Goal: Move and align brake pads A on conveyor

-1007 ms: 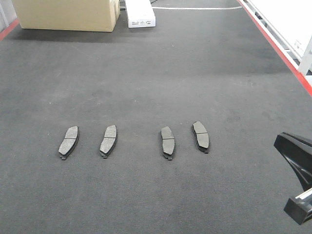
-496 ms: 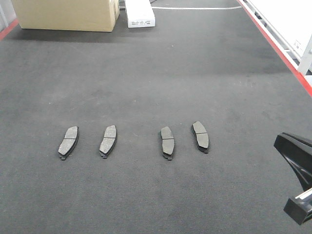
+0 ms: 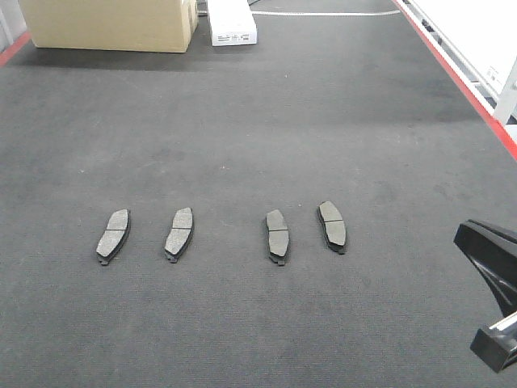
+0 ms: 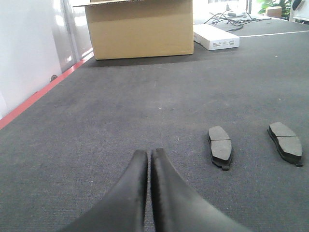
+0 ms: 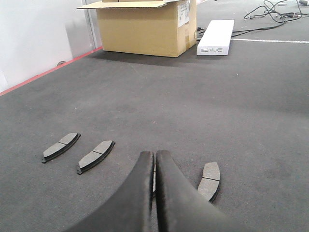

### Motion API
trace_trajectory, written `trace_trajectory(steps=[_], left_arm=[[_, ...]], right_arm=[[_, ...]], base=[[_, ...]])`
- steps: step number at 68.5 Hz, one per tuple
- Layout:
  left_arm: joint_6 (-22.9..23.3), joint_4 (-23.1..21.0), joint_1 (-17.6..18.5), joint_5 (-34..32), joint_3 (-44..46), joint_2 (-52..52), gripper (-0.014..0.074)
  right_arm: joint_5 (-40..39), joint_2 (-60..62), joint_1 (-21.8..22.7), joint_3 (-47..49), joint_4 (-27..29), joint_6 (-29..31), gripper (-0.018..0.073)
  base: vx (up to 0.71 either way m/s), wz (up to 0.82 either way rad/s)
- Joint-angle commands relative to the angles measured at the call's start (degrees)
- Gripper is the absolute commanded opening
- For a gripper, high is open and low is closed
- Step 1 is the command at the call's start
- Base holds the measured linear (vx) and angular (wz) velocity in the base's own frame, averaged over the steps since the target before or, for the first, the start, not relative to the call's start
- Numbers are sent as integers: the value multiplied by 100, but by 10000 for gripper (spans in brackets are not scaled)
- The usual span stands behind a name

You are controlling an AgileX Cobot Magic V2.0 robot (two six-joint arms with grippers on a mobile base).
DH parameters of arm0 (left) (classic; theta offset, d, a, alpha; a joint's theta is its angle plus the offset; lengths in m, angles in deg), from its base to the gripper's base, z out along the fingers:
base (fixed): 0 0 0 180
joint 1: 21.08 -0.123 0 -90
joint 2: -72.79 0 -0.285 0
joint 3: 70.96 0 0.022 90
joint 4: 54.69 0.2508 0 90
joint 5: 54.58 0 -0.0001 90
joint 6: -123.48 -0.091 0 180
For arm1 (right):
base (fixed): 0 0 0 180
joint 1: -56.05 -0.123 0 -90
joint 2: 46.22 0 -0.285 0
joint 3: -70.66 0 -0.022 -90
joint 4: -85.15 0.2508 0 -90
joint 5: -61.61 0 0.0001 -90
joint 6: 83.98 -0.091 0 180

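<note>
Four brake pads [image 3: 224,233] are laid in a row on the conveyor [image 3: 258,121], unevenly angled; alignment seems unfinished. Left claw [image 4: 149,157] and right claw [image 5: 154,157] are closed, empty.

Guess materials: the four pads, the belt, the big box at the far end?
Brake pads: matte grey, grainy face over a darker backing plate; looks like pressed friction compound on metal, though the plate could be coated. Conveyor: dark charcoal, woven, fabric-like texture, red edge strips. Box: tan, matte, open flaps; corrugated cardboard, most likely.
</note>
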Motion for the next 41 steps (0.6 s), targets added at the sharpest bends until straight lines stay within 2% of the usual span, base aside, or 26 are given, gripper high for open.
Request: trace_trajectory(steps=[1,41], left_arm=[[32,-19,-3,-414,50,61,-6],[32,-19,-3,-401,50,61,-6]], right_arm=[[-398,-14,21,165,-57,12,-6],[-388,-14,21,165,-90,58,-6]], base=[[0,0],[0,0]])
